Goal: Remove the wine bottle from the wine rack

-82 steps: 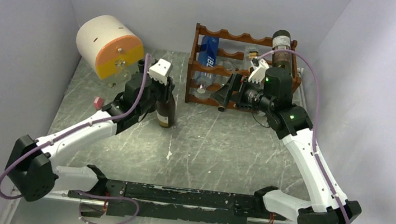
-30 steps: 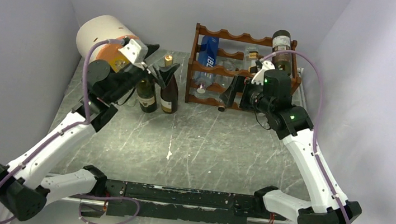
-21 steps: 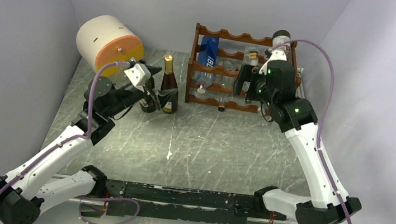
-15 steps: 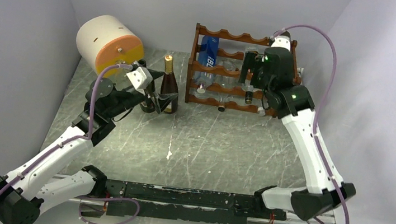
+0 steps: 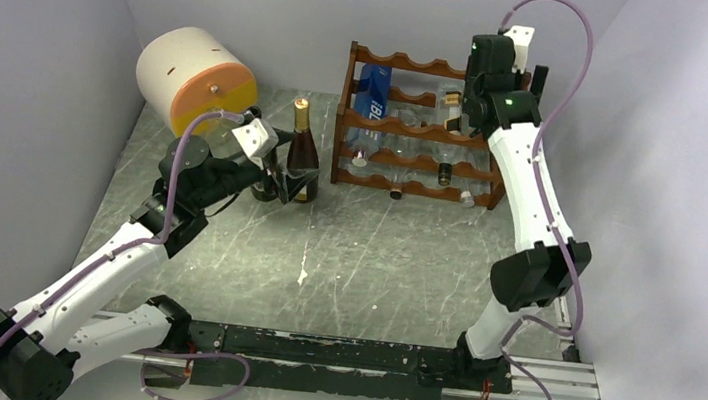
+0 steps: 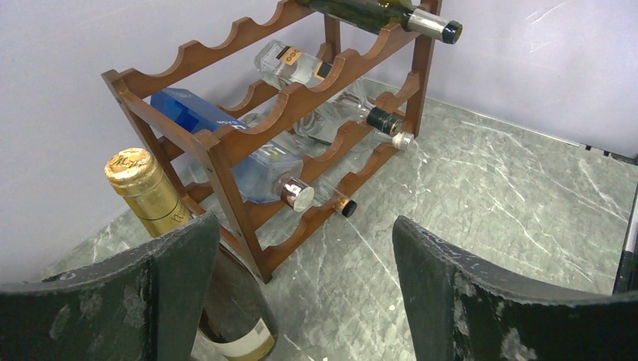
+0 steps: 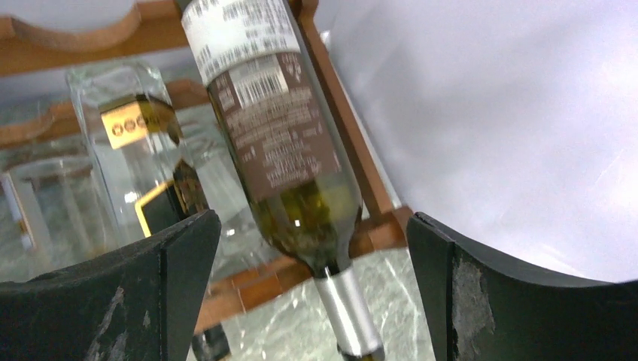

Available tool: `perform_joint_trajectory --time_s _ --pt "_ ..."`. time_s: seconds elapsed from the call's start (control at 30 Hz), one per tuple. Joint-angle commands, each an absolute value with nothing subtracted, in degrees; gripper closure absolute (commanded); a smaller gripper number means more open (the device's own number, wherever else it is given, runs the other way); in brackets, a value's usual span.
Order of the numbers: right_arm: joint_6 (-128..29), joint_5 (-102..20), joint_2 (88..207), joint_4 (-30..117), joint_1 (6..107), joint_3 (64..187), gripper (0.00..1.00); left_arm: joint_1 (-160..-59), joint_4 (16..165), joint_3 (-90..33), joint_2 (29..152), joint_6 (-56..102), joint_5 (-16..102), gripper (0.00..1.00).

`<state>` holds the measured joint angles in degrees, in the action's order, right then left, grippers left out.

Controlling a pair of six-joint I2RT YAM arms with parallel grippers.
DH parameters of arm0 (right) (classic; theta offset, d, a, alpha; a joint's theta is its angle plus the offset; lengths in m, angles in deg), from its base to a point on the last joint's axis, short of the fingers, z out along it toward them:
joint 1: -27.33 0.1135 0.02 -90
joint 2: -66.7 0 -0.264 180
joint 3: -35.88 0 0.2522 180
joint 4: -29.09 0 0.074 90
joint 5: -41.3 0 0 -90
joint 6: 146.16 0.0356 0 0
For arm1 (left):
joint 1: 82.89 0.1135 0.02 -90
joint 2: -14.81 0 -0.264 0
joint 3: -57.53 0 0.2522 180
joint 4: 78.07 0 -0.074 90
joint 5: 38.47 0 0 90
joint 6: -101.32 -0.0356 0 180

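Right end effector [image 7: 312, 226] spread wide over wine bottle [image 7: 301, 199] atop wine rack [image 6: 232, 197], barcoded label [image 7: 259, 83] print illegible

Marbled grey table [image 5: 374, 253], wine rack [image 5: 408, 129], upright bottle [image 5: 301, 149], perhaps a drum [image 5: 193, 76]

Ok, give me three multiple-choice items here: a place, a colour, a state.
1. The wine bottle with the silver neck lies on which tier of the wine rack? A bottom B top C middle
2. The upright bottle beside the rack has a cap that is: A red B blue C gold
3. The right gripper is: A open B shut on the bottle C shut on nothing
Key: B, it rests on the highest rail; C, gold foil in the left wrist view; A, its fingers stand wide apart.
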<state>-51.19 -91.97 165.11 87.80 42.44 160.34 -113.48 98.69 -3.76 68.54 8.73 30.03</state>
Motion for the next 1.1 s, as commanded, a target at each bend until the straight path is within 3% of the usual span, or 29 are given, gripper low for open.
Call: perform_joint_trajectory --time_s 0.0,0.47,0.77,0.87,1.0,1.07 --pt "-55.0 -95.8 171.3 90.4 41.7 169.3 0.0 -113.7 98.9 -5.5 68.1 8.4 29.6 0.12" --pt "-60.4 -91.6 186.2 92.1 38.4 178.7 0.0 -113.7 97.7 -6.3 70.1 8.6 29.8 0.14" --pt "-60.3 -91.7 187.6 91.3 36.7 177.4 0.01 -113.7 97.6 -6.6 70.2 8.6 29.1 0.13" --pt "-59.6 -90.6 188.0 92.2 36.5 178.5 0.1 -113.7 97.8 -6.4 70.0 8.6 28.7 0.13" --pt "-57.7 -88.0 187.1 92.9 36.6 180.0 0.33 -113.7 97.5 -6.5 70.2 8.3 29.3 0.13" --pt "-56.8 -86.7 186.2 93.6 36.9 181.2 0.39 -113.7 97.3 -6.7 70.3 8.3 29.1 0.12"
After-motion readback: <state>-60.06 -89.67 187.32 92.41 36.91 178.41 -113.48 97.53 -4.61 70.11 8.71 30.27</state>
